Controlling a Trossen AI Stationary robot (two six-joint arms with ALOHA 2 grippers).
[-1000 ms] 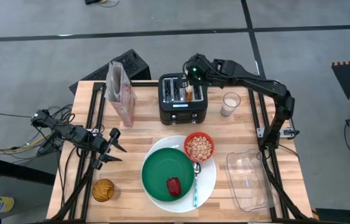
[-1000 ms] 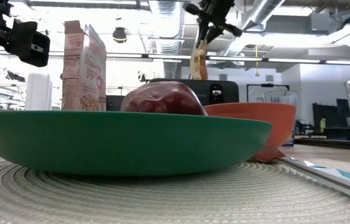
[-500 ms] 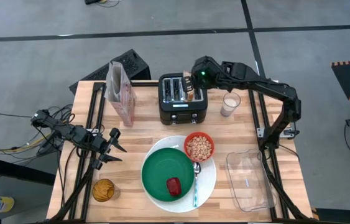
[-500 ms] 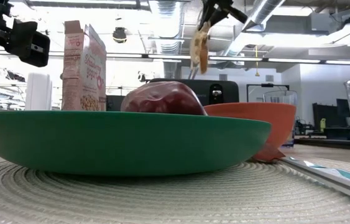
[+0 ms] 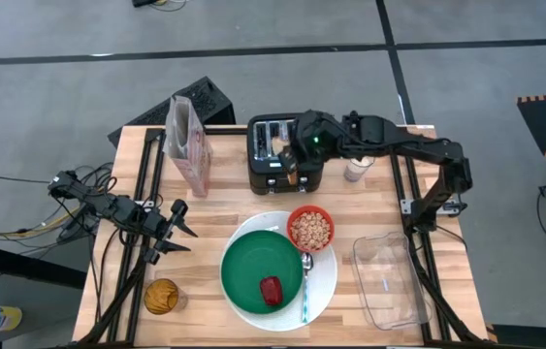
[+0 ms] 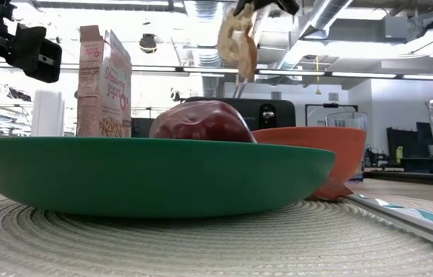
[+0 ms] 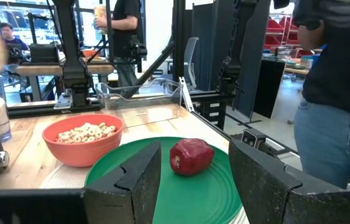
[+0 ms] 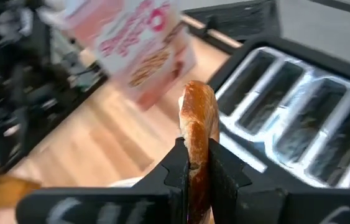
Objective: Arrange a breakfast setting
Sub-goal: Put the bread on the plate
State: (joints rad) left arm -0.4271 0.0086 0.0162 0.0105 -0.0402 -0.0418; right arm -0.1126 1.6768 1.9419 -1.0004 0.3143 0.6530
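The right pincer (image 8: pixel 190 163) pinches the toasted bagel (image 8: pixel 198 127) by its edge above the black toaster (image 5: pixel 274 155); swinging toward the green plate (image 5: pixel 253 254) could shake it loose. The left pincer (image 5: pixel 177 231) waits open.

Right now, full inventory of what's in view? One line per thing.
Table: 1, light wood.
White plate: 1, front centre.
Green plate: 1, on the white plate.
Red food piece: 1, on the green plate.
Red bowl: 1, holds cereal, on the white plate's rim.
Spoon: 1, teal handle, on the white plate.
Toaster: 1, black, back centre.
Bagel: 1, toasted, held above the toaster.
Cereal box: 1, pink, left of the toaster.
White drink glass: 1, right of the toaster.
Amber glass: 1, front left.
Clear tray: 1, front right.
Person: 1, dark top, jeans, beside the table.
Left hand: open, waiting at left.
Right hand: shut on the bagel.
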